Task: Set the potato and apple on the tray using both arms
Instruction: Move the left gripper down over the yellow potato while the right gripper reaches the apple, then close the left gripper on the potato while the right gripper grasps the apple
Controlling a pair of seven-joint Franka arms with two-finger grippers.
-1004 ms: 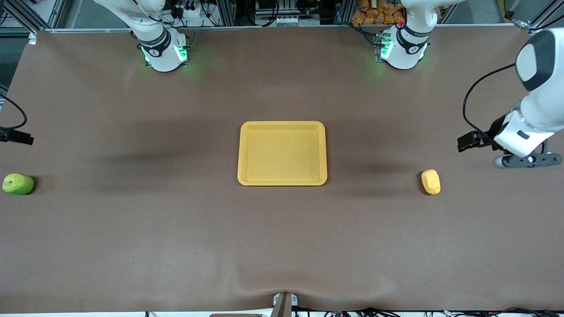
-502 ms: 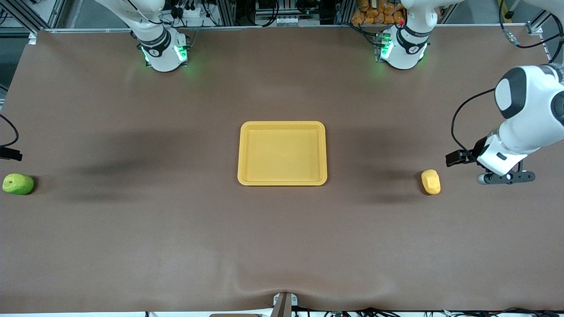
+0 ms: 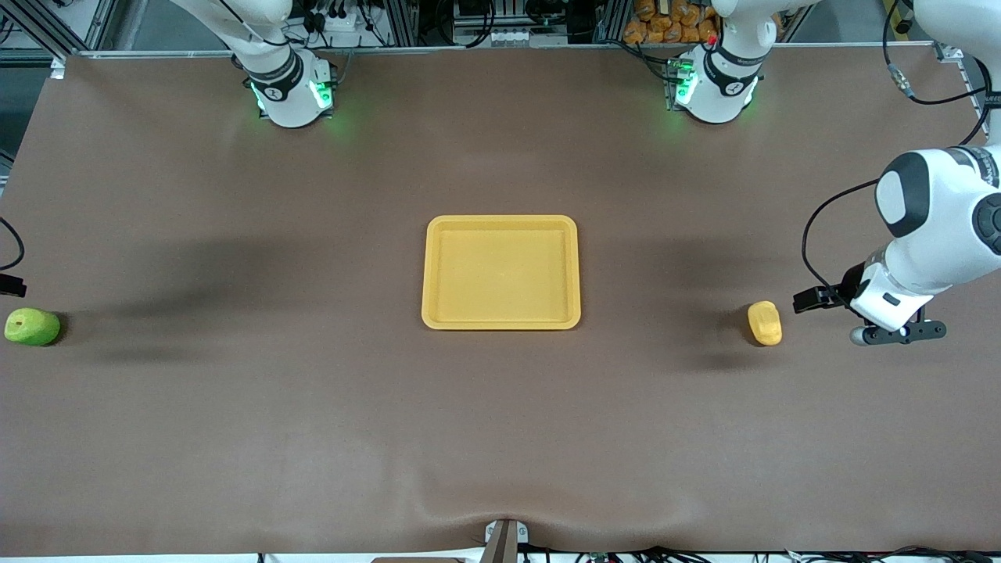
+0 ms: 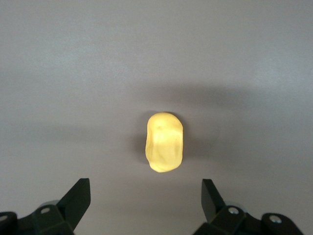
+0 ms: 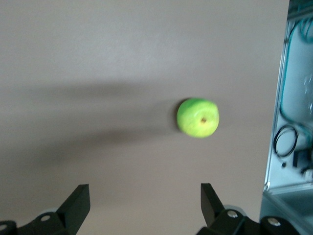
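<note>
The yellow-orange tray [image 3: 500,221] lies in the middle of the table with nothing in it. The potato [image 3: 764,323] rests on the mat toward the left arm's end. In the left wrist view the potato [image 4: 165,142] lies just ahead of my left gripper [image 4: 144,188], whose fingers are open and bare. My left gripper [image 3: 898,332] hangs over the mat beside the potato. The green apple [image 3: 31,327] sits at the right arm's end, close to the table's edge. My right gripper [image 5: 144,192] is open over the mat, apart from the apple [image 5: 198,117].
Both arm bases [image 3: 289,94] [image 3: 715,90] stand along the table's back edge. A metal frame with cables [image 5: 293,122] runs along the table's edge right beside the apple. A small bracket [image 3: 504,539] sits at the front edge.
The left arm has swung down and in, bringing its gripper close beside the potato. The right arm's visible edge part has shifted toward the apple. Potato, apple and tray have not moved.
</note>
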